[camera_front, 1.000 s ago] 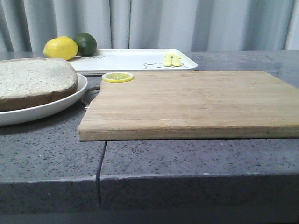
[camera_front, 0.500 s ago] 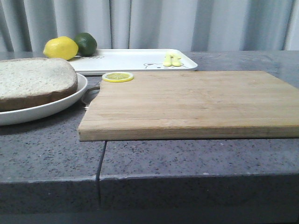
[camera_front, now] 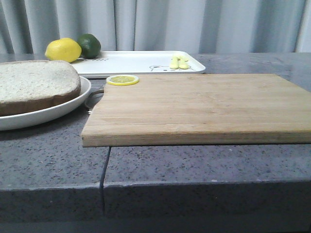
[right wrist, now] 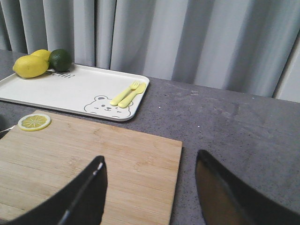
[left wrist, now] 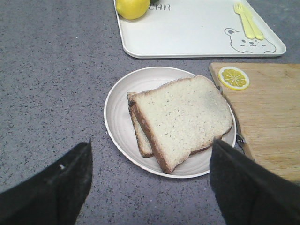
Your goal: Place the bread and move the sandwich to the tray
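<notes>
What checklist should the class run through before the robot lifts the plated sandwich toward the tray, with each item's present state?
1. Top bread sits on the lower slice: ok, though offset.
2. Plate rim free for gripping: ok on the counter side; the other edge is close to the cutting board.
3. Left end effector open, above the plate: ok.
4. Tray has bare space: ok; lemon and fork sit at its ends.
5. Egg inside the sandwich: cannot tell.
6. Right end effector open, holding nothing: ok.
</notes>
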You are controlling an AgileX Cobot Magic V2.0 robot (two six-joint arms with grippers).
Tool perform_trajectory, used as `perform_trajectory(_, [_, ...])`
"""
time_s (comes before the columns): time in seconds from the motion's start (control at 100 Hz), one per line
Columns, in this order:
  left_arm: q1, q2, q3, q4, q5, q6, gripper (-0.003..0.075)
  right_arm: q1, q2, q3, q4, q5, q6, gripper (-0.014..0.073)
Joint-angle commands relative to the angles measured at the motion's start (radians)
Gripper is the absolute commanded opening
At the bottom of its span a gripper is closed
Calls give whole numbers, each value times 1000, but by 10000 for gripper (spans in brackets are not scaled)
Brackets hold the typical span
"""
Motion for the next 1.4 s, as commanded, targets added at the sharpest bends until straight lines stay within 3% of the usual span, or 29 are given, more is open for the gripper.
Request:
perform_trajectory(0.0, [-4, 13, -35, -24, -81, -5, 494, -7, 9, -24, -10, -89, -4, 425])
perform_trajectory(0.1, [-2, 13, -35, -24, -99, -22, 494, -7, 9, -24, -10, -90, -4, 425])
perform_trajectory(0.27, [22, 40, -35, 60, -126, -169, 494, -7, 9, -24, -10, -93, -4, 425])
perform_trajectory(0.85, [33, 409, -35, 61, -231, -168, 494, -7, 9, -24, -10, -94, -4, 425])
perform_trajectory(1.39, [33, 582, -35, 57, -312, -168, 494, -7, 9, -24, -10, -94, -4, 425])
